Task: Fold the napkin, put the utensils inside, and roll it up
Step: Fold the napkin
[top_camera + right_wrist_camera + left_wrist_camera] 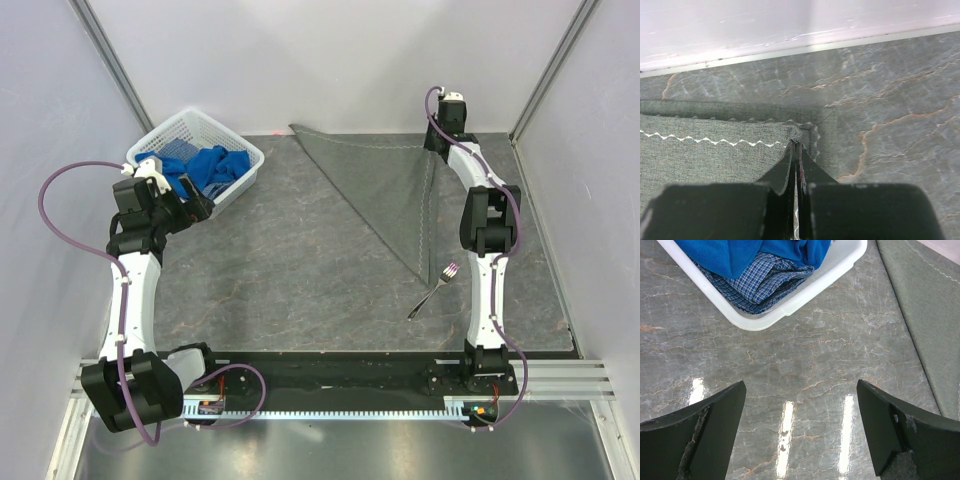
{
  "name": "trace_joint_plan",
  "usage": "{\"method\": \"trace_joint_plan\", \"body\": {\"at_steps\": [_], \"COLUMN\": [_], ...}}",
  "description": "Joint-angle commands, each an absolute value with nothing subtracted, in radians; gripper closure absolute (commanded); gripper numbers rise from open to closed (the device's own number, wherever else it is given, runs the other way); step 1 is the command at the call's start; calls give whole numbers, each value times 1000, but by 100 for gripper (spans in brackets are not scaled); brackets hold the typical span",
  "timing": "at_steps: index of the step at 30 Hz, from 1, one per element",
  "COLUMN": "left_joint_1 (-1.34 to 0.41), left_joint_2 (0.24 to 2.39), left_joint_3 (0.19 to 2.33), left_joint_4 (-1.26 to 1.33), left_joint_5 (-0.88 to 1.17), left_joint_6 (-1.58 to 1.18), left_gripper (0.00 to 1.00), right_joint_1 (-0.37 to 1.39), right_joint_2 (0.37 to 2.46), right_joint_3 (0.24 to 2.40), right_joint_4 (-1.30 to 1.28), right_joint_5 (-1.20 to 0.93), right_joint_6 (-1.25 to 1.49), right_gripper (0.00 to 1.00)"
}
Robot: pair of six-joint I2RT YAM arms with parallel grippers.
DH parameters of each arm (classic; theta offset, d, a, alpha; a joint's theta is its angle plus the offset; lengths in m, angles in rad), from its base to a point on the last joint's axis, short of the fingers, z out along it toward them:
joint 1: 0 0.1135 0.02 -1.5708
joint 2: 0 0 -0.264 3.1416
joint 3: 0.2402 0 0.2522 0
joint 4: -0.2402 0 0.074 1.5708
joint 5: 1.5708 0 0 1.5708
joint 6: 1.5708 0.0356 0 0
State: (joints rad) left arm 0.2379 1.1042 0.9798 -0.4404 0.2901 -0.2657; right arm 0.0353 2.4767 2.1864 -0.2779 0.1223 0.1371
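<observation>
The right gripper (796, 146) was clenched on the far right corner of the one napkin (395, 185), its arm stretched to the back of the surface (300, 270). The napkin lay folded into a triangle, the single fork (434, 289) just beside its near tip. The left gripper (800, 390) hung released, fingers wide, near one white basket (228, 131) of blue cloths (205, 165).

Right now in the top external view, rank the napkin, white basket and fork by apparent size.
Largest to smallest:
1. napkin
2. white basket, clearly smaller
3. fork, by far the smallest
</observation>
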Motion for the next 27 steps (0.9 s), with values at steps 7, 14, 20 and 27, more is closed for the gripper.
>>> {"method": "trace_joint_plan", "body": {"at_steps": [7,14,20,27], "left_joint_1": [239,239,239,239], "left_joint_2": [1100,1106,1106,1111], "left_joint_3": [979,980,980,980], "left_joint_4": [-430,-430,-428,-428], "left_joint_5": [299,299,298,299], "left_joint_6": [-224,-222,-224,-222], "left_gripper": [1,1,1,1], "right_joint_1": [5,5,3,3], "right_joint_2": [2506,2579,2606,2622], "right_joint_3": [2279,2341,2344,2350], "right_joint_4": [-255,-239,-215,-207], "right_joint_5": [114,66,41,74], "right_joint_6": [115,106,110,118], "right_gripper": [100,100,100,100]}}
